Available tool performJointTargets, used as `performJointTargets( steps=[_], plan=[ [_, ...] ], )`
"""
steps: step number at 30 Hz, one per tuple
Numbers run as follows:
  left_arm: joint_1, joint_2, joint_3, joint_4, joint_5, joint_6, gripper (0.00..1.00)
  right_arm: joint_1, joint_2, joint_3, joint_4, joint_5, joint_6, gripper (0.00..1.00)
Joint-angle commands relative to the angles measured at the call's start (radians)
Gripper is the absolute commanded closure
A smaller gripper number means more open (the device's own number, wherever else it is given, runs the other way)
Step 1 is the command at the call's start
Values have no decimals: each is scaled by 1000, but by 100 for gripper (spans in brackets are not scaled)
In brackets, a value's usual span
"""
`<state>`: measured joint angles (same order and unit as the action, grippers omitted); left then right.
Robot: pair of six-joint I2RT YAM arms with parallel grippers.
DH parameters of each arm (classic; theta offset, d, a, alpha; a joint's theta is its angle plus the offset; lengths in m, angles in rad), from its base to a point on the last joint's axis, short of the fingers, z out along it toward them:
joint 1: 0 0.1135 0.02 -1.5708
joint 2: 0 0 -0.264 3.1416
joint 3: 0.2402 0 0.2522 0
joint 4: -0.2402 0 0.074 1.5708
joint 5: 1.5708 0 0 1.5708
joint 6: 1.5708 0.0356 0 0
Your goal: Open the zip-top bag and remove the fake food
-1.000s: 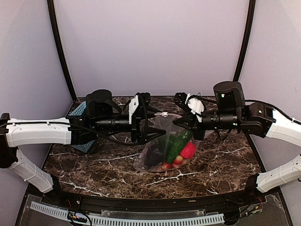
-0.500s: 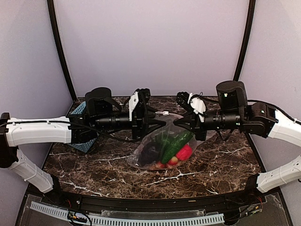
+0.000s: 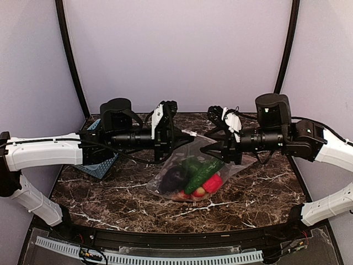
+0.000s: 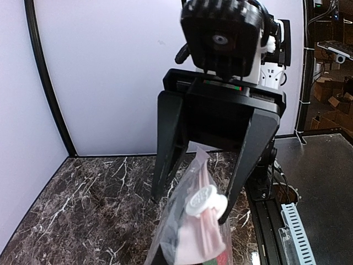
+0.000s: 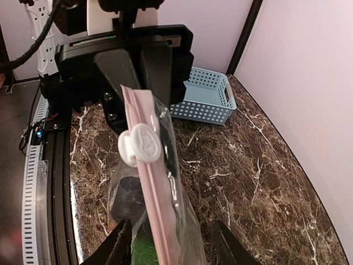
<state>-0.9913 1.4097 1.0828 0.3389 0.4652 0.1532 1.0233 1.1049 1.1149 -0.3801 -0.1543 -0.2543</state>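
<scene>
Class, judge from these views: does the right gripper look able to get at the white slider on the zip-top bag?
Probably yes: the left gripper holds the zip-top bag up, and the right gripper is open, straddling the bag's strip at the uncovered white slider.

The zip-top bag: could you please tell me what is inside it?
Through the clear zip-top bag show a green cucumber, a red piece, a dark eggplant and small reddish bits at the bottom. Anything behind these pieces is covered, so I cannot tell.
</scene>
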Motion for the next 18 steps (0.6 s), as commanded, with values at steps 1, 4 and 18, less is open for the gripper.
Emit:
performJointTargets(
  steps=[1,4,18],
  plan=[
    [2,-12,51,-40,59,-16,99,7,-4,60,42,-44,-10,51],
    [2,-7,54,-50,60,-29,99,8,30,109,33,-66,-19,50],
    [2,10,98,-108,63,-64,99,34,87,167,17,-84,-73,55]
  ],
)
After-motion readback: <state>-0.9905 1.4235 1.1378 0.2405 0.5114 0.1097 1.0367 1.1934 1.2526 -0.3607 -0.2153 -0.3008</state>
